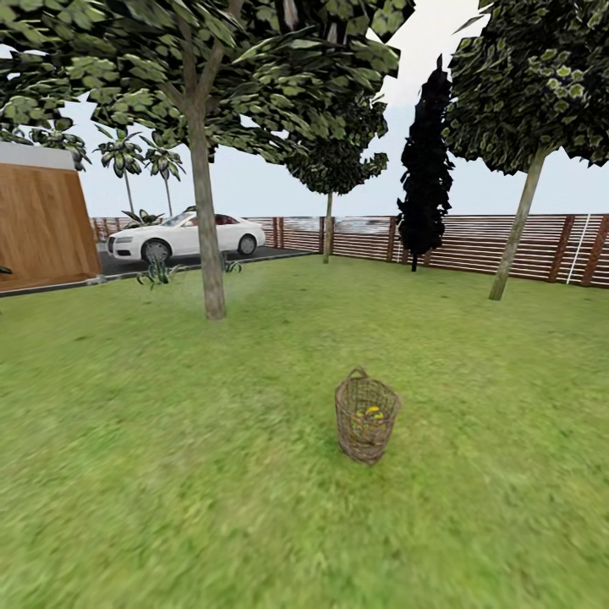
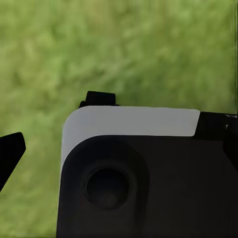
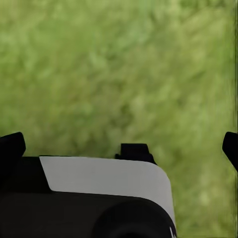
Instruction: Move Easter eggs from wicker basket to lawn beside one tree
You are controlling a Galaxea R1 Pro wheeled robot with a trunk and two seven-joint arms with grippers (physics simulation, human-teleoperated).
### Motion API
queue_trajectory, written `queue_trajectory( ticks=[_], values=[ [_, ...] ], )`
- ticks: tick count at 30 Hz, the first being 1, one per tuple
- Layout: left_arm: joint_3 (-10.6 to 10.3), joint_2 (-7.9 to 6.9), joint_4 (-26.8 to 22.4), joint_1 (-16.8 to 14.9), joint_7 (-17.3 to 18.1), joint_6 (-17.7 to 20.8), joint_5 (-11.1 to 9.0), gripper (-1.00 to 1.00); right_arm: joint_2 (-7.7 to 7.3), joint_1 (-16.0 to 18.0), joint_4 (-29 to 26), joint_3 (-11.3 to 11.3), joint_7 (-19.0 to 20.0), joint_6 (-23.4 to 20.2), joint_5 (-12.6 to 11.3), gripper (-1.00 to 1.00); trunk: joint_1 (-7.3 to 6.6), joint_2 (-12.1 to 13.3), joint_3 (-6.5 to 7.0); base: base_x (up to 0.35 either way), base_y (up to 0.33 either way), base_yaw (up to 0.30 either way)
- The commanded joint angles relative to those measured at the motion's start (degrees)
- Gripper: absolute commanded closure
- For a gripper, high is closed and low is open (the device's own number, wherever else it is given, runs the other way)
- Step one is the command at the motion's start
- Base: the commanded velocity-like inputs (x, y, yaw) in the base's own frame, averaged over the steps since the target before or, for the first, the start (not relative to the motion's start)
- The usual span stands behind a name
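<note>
Head view takes in the garden from its biggest parts down: the lawn (image 1: pixel 169 474) spreads across the whole lower frame, closed at the far edge by a slatted wooden fence (image 1: pixel 474 241), with a brown wooden wall (image 1: pixel 42 224) at the left edge and a white car (image 1: pixel 186 237) parked on a dark driveway beyond it. Several trees stand on the grass; the nearest thick-trunked tree (image 1: pixel 207 245) rises left of centre, a leaning one (image 1: pixel 516 228) stands toward the right, and a narrow dark cypress (image 1: pixel 425 169) stands by the fence. The wicker basket (image 1: pixel 366 416) stands upright on the lawn a little right of centre, well apart from every trunk, and yellow shapes inside it read as the Easter eggs (image 1: pixel 370 414); how many there are cannot be counted through the weave. Judging from this, the task is at its approach stage: nothing has been taken out, and the next move calls for driving the base up to the basket until an arm can reach over its rim past the handle. The left and right wrist views add what the head camera lacks, blurred grass beneath each arm and dark parts of the robot's own body, and they show both grippers spread open.
</note>
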State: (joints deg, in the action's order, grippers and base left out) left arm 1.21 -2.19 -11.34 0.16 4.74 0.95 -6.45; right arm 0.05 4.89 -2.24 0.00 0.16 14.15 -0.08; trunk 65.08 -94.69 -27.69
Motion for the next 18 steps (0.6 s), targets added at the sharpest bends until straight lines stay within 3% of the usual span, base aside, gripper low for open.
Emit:
queue_trajectory(
  ticks=[1,18],
  values=[
    [0.1,-0.01,-0.1,0.0,0.3,0.1,-0.6,-1.00,-0.01,0.0,0.0,0.0,0.0,0.2,0.0,-1.00,0.02,0.0,-0.05,0.230,-0.227,0.000],
    [0.1,-0.01,-0.1,0.0,0.3,0.1,-0.6,-1.00,-0.40,0.0,1.5,0.0,0.0,0.0,0.1,-1.00,0.02,0.0,-0.05,0.228,-0.228,0.000]
  ],
)
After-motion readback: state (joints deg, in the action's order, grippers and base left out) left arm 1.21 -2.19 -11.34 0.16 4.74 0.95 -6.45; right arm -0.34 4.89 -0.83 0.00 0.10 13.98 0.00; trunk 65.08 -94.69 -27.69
